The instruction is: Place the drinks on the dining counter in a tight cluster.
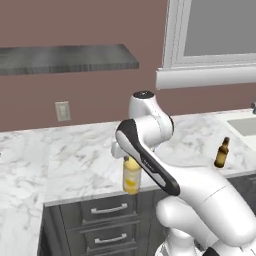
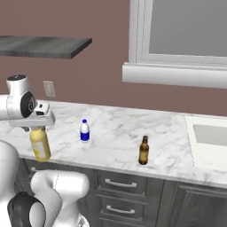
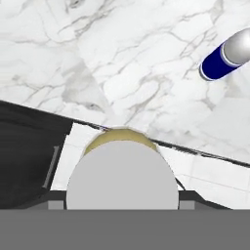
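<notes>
Gripping the yellow juice bottle (image 2: pixel 40 144) at its neck, the tool (image 2: pixel 37 128) held it at the front edge of the marble table (image 2: pixel 119 133). The water bottle (image 2: pixel 84 131) and beer bottle (image 2: pixel 143 150) stood well apart on that table. A high, narrow grip could let the bottle swing or slip during transport. Yellow juice filled the held bottle; the other bottles' contents could not be judged.
</notes>
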